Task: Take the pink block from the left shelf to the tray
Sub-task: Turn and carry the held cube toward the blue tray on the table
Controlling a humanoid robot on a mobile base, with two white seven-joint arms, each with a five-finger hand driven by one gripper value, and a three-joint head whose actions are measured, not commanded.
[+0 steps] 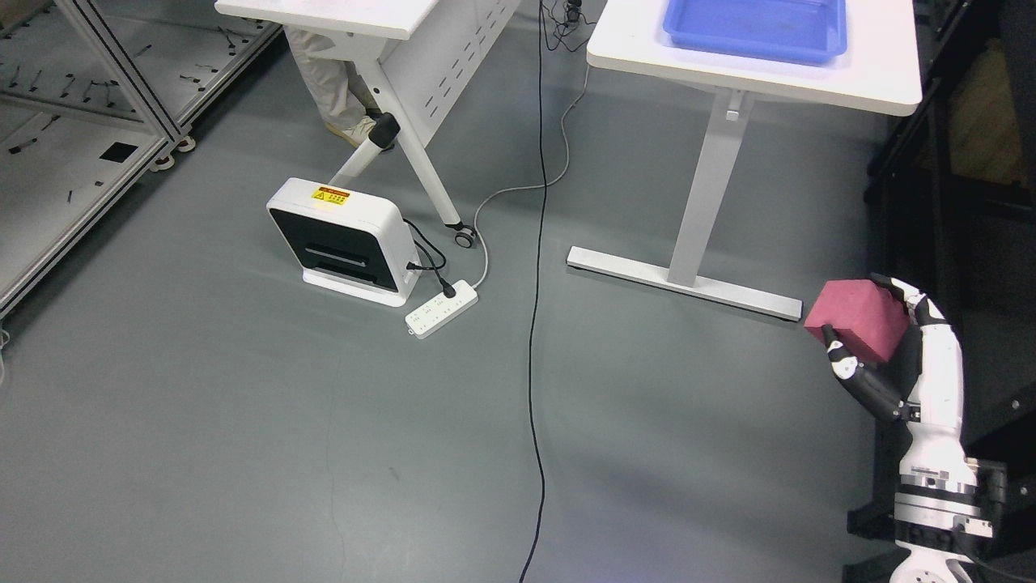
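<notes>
Now right hand (pixel 886 340) grips pink block (pixel 858 318) over open floor (pixel 324 421)

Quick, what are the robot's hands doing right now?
Right hand: closed, holding the pink block.
Left hand: not in the picture.

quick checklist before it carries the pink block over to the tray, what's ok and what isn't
1. Grasp: right hand closed around the pink block, fingers under and behind it: ok.
2. Block clear of the floor: ok.
3. Blue tray on the white table ahead, nothing seen in its visible part: ok.
4. Route: table foot and black cable lie on the floor: not ok.
5. Person's legs beside the other table: not ok.
6. Left hand: cannot tell, out of view.
</notes>
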